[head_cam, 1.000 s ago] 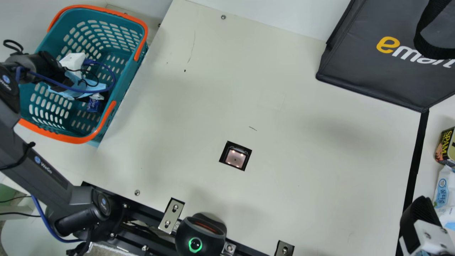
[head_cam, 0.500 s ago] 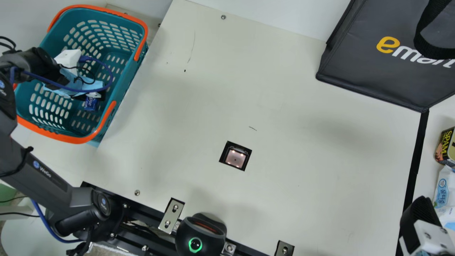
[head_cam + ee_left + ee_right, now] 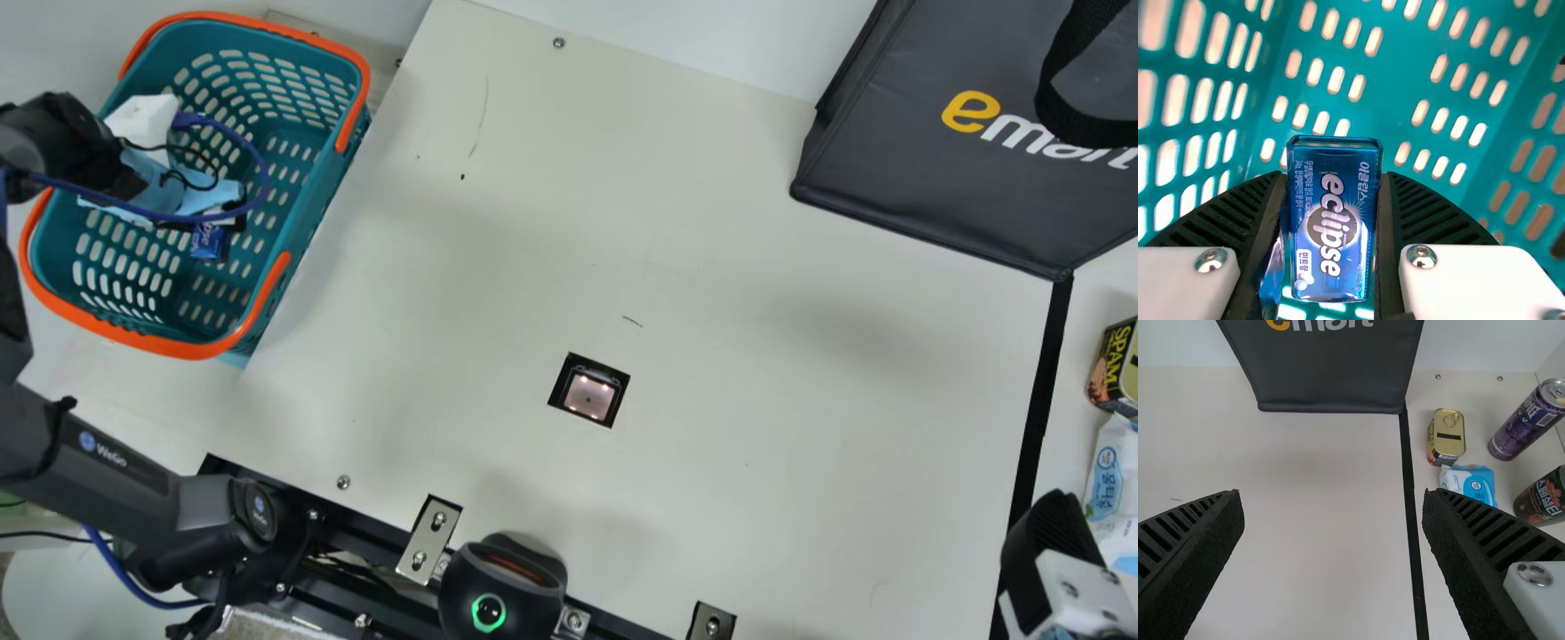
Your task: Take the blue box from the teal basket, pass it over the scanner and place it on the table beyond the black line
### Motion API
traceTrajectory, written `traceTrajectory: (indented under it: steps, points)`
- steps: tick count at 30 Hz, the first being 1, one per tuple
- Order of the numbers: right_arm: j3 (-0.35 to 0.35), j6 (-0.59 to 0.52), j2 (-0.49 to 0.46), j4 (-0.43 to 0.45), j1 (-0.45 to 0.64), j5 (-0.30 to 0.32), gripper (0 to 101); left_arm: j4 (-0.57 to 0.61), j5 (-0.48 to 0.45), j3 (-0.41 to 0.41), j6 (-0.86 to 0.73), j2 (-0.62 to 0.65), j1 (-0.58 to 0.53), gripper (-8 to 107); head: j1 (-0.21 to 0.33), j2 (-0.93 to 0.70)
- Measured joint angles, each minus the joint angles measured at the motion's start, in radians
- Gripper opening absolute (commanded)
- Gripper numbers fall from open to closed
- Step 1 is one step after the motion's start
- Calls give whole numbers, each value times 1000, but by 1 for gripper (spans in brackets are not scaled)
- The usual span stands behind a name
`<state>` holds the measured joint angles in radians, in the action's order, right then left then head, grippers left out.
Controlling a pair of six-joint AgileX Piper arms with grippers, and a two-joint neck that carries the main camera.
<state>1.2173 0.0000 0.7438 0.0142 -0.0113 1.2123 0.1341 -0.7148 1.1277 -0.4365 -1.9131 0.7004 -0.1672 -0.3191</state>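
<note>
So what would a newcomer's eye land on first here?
Probably the teal basket with its bright orange rim, at the main view's upper left. Next, the blue box between the left arm's fingers, then the big dark bag at the upper right.

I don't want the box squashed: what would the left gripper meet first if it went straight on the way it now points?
Most likely the slotted inside of the teal basket, with the blue box held in the left gripper perhaps touching it first; how far off, I can't tell.
</note>
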Motion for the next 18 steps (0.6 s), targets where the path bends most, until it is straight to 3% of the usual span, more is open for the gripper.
traceTrajectory:
  steps: [18]
  points:
    - [0,0,0,0,0,0,95,-26,-177,59,150,249,-61,-8,0,2]
